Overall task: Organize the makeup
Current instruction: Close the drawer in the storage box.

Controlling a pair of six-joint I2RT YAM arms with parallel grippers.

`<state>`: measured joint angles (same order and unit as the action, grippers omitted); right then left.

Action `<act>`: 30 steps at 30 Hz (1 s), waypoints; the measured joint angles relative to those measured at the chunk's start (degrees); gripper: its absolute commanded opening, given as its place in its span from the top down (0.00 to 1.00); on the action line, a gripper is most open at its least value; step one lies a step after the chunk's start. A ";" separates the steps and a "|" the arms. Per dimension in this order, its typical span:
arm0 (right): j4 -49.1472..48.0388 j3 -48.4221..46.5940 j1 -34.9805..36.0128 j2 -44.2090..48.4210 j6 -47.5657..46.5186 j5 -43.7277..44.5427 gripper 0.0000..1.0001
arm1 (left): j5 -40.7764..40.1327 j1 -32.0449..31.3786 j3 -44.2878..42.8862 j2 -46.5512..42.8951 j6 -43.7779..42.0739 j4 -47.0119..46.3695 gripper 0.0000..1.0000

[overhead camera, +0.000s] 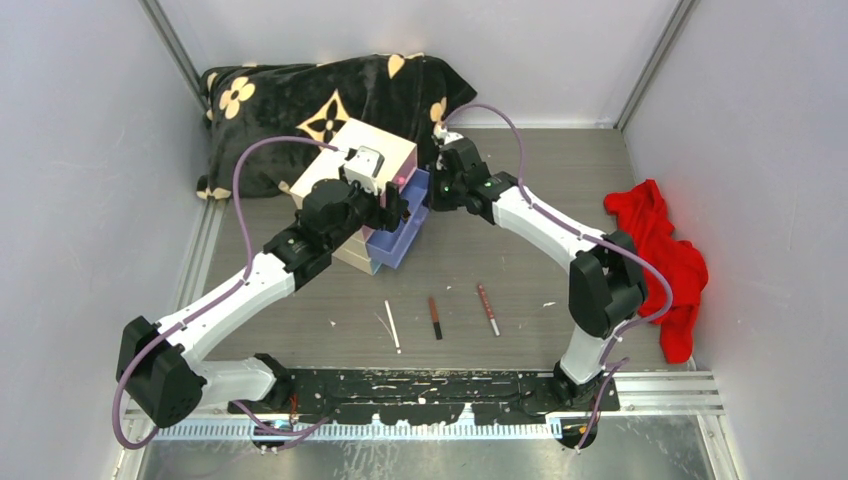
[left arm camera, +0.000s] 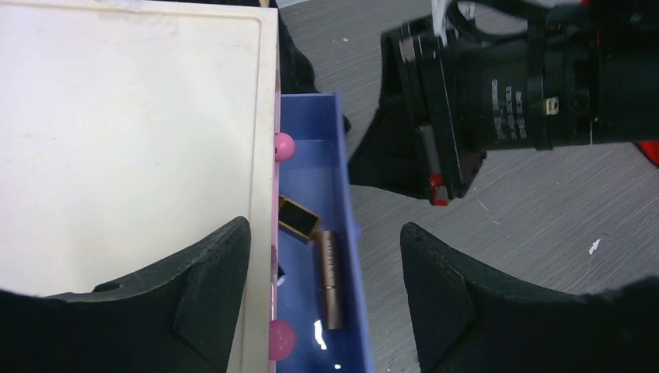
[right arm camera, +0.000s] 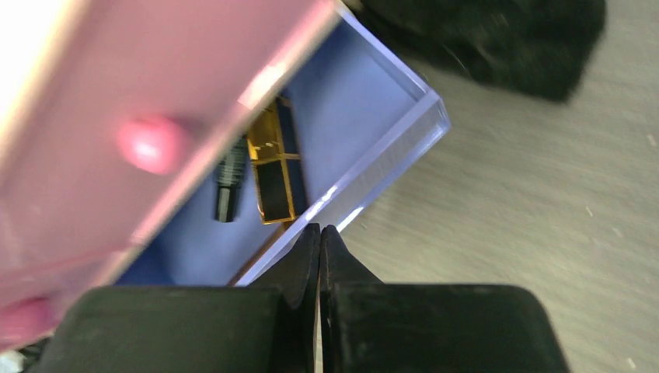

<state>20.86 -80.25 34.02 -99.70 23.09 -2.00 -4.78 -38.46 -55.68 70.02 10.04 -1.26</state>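
Nearly nose to nose, left tool [left arm camera: 326,264] and right tool [right arm camera: 319,237] at blue drawer [overhead camera: 400,246].

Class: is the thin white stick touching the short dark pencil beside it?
Apart. The top view shows bare table between the thin white stick and the short dark pencil.

Three loose pencils [overhead camera: 435,317] on table [overhead camera: 520,270]

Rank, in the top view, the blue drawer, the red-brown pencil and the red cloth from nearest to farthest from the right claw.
1. Blue drawer, beside the right claw.
2. Red-brown pencil, lying centre-front.
3. Red cloth, far right side.
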 measured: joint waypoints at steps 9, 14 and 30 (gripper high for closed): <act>-12.24 0.94 2.67 3.28 0.52 -0.22 0.99 | 0.83 -0.22 -1.51 0.02 -0.22 2.67 0.30; -14.51 6.95 2.80 7.91 0.55 0.57 0.99 | 0.94 -0.39 -2.05 0.02 -0.39 4.02 0.30; -18.78 16.22 2.78 10.19 0.24 0.39 0.99 | 0.79 -0.44 -2.05 0.02 -0.39 4.02 0.30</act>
<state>2.09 -64.03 36.80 -89.52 23.33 -1.61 -3.99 -38.89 -57.74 70.04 9.65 2.76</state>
